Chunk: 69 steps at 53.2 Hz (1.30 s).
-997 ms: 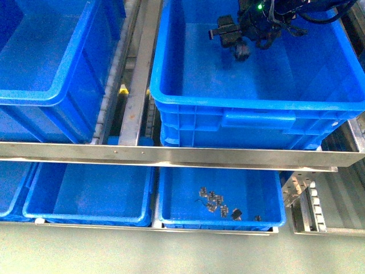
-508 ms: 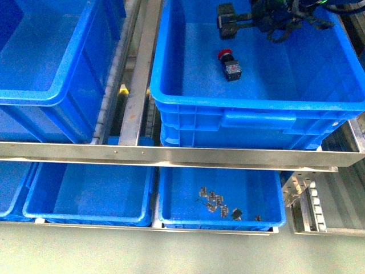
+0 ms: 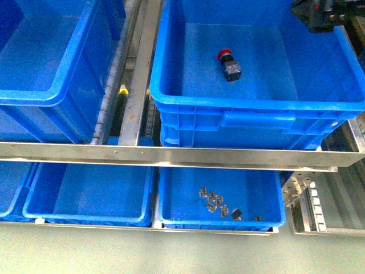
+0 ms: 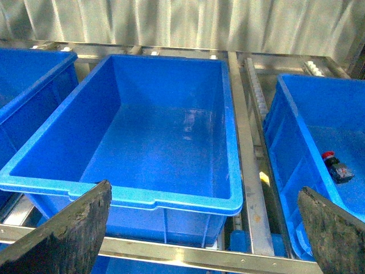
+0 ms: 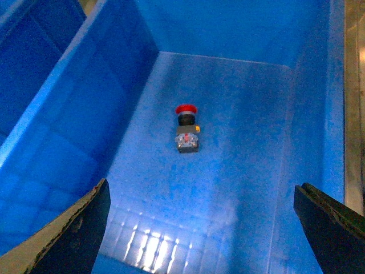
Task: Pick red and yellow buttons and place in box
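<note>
A red button (image 3: 228,63) lies on its side on the floor of the large blue box (image 3: 256,105) on the right of the upper shelf. It shows in the right wrist view (image 5: 186,130) and, small, in the left wrist view (image 4: 335,168). My right gripper (image 5: 201,185) is open and empty, well above the box floor (image 5: 245,85), with the button ahead of it. Only a black part of my right arm (image 3: 322,14) shows at the box's far right corner. My left gripper (image 4: 204,189) is open and empty, facing the empty left box (image 4: 165,131). No yellow button is clearly visible.
The second large blue crate (image 3: 51,57) stands on the left. A steel rail (image 3: 140,74) runs between the crates, with a small yellow thing (image 3: 123,89) in the gap. Shallow blue trays (image 3: 91,194) sit below; the one on the right holds several small metal parts (image 3: 219,204).
My right gripper let go of the red button, which now lies on the right box's floor. The arm has drawn back up and to the right, nearly out of the front view.
</note>
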Tool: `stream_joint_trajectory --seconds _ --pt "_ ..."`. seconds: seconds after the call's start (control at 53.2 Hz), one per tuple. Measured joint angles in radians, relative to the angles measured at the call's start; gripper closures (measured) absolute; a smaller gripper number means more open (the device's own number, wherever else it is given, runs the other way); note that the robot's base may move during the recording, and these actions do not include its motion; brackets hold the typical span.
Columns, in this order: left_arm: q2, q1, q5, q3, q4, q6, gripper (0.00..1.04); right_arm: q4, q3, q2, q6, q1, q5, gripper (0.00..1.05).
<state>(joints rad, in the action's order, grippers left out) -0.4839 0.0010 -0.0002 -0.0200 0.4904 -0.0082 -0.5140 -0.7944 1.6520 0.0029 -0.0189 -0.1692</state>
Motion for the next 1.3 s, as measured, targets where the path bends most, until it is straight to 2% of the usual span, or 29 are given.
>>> stream_joint_trajectory --seconds 0.15,0.301,0.357,0.414,0.489,0.546,0.847,1.016,1.129,1.298 --pt "0.0 0.0 0.0 0.0 0.0 0.0 0.08 0.058 0.15 -0.201 0.089 -0.046 -0.016 0.07" --pt "0.0 0.0 0.0 0.0 0.0 0.0 0.08 0.037 0.174 -0.232 0.12 -0.056 0.002 0.08" --pt "0.0 0.0 0.0 0.0 0.0 0.0 0.08 -0.146 0.232 -0.217 0.081 -0.047 0.076 0.16" --pt "0.0 0.0 0.0 0.0 0.0 0.0 0.08 -0.334 0.315 -0.216 0.049 -0.04 0.108 0.27" --pt "0.0 0.0 0.0 0.0 0.0 0.0 0.08 -0.446 0.386 -0.251 0.028 -0.032 0.124 0.39" --pt "0.0 0.0 0.0 0.0 0.0 0.0 0.08 -0.465 0.422 -0.291 0.023 -0.008 0.163 0.48" --pt "0.0 0.0 0.0 0.0 0.0 0.0 0.08 -0.444 0.595 -0.485 0.005 0.014 0.169 1.0" --pt "0.0 0.0 0.0 0.0 0.0 0.0 0.08 -0.383 0.667 -0.613 0.001 0.015 0.169 1.01" --pt "0.0 0.0 0.0 0.0 0.0 0.0 0.08 -0.423 0.72 -0.637 0.001 0.015 0.169 1.01" --pt "0.0 0.0 0.0 0.0 0.0 0.0 0.08 -0.325 0.758 -0.76 0.001 0.015 0.169 1.01"
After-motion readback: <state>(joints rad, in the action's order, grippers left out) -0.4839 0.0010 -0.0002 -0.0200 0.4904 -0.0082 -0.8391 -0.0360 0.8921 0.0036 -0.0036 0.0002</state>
